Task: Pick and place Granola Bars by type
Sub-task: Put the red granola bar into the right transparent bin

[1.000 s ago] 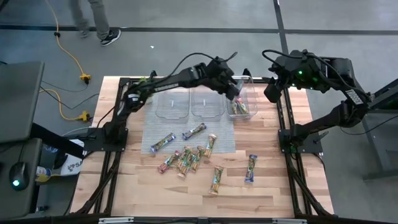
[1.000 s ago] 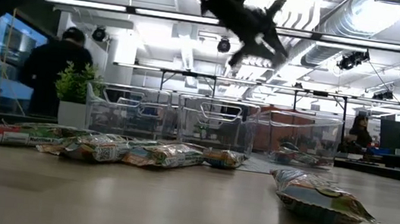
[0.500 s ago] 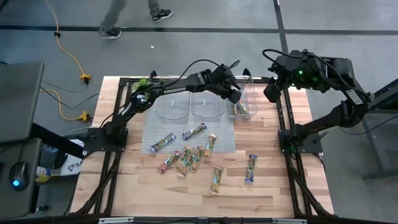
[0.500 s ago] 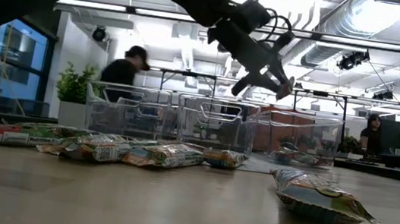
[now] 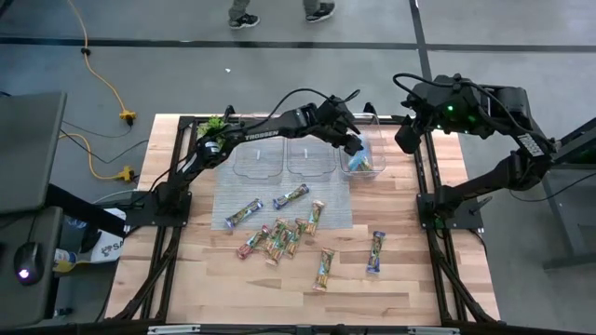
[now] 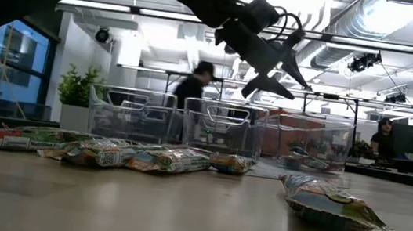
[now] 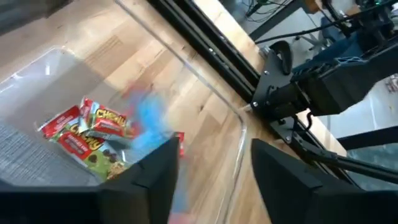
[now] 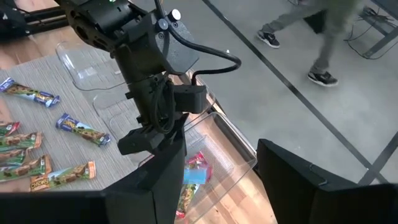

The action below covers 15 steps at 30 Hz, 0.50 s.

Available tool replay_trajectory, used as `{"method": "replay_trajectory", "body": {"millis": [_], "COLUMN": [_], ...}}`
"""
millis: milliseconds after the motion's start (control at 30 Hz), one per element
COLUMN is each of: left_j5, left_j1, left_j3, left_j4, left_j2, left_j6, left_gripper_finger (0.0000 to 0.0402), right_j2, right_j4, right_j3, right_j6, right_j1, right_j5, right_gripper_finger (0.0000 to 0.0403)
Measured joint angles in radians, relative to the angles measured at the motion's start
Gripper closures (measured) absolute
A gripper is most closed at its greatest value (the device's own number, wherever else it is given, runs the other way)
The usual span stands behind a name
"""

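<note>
Several wrapped granola bars (image 5: 279, 237) lie scattered on a grey mat (image 5: 233, 191), and two more (image 5: 324, 268) (image 5: 376, 251) lie on the bare wood nearer the front. Three clear bins stand in a row at the far edge. My left gripper (image 5: 352, 141) (image 6: 279, 71) hangs open over the right bin (image 5: 377, 149). Below its fingers a blue bar (image 7: 149, 118) shows blurred; in the right wrist view that blue bar (image 8: 194, 176) sits among red-wrapped bars (image 7: 71, 127) in the bin. My right gripper (image 5: 407, 138) (image 8: 214, 155) waits open beyond the table's far right corner.
The left bin (image 5: 258, 158) and middle bin (image 5: 310, 158) show no bars. A small green plant (image 5: 216, 123) stands at the far left corner. The black frame rails (image 5: 424, 186) run along the table's sides. People walk on the floor beyond the table.
My left gripper has come down a little over the right bin, then opened and let go of the blue bar, which has dropped into that bin among the red ones.
</note>
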<state>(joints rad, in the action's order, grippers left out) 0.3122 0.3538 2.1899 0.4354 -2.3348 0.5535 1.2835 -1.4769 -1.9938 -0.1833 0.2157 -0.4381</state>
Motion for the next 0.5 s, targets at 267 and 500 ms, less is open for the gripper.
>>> {"method": "replay_trajectory", "body": {"millis": [267, 500], "left_j5": [0.147, 0.13], "left_j1": [0.007, 0.029], "left_j3": [0.083, 0.14], "left_j4": [0.023, 0.205], "left_j2": [0.0, 0.114], "left_j6": [-0.009, -0.119], "left_gripper_finger": [0.0154, 0.0153], "right_j2": [0.0, 0.0], "right_j4": [0.0, -0.011], "right_j3": [0.0, 0.0], "right_j6": [0.0, -0.007], "right_j1": [0.0, 0.0], "right_j5": [0.019, 0.034], "right_gripper_finger": [0.0215, 0.0215]}}
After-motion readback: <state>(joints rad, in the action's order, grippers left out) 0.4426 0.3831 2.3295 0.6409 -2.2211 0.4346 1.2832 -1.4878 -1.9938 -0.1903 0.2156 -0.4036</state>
